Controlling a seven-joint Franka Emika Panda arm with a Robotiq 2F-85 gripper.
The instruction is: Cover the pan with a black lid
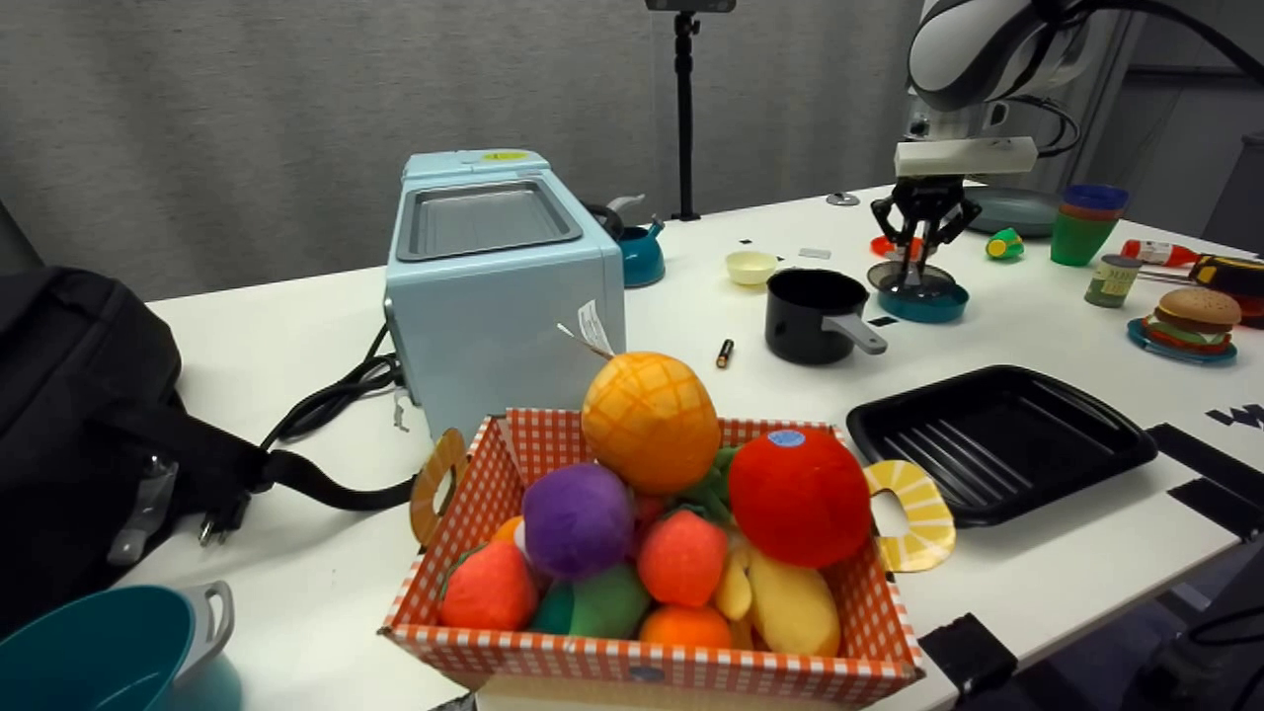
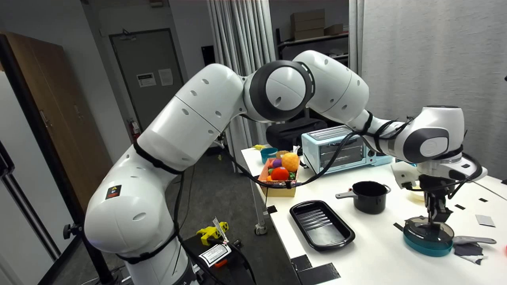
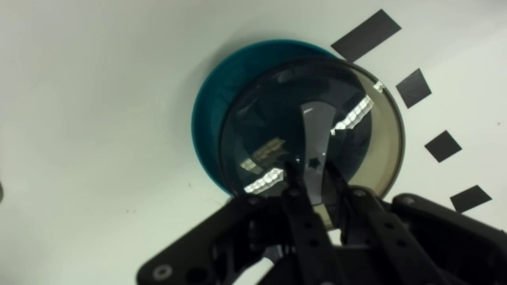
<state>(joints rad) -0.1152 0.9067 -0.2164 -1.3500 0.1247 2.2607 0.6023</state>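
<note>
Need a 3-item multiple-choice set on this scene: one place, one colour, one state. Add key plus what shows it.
1. The dark lid is:
A. in the fruit basket
B. on the toaster oven
C. over the shallow pan

2. The shallow pan's outer wall is:
A. teal
B. red
C. yellow

3. The gripper has its fingers:
A. wide apart, clear of the lid
B. either side of the lid's handle
C. inside the black pot

Key:
1 C: all three views show it there, off-centre in the wrist view.
2 A: teal shows below the lid in both exterior views.
3 B: the wrist view shows the handle between them.
</note>
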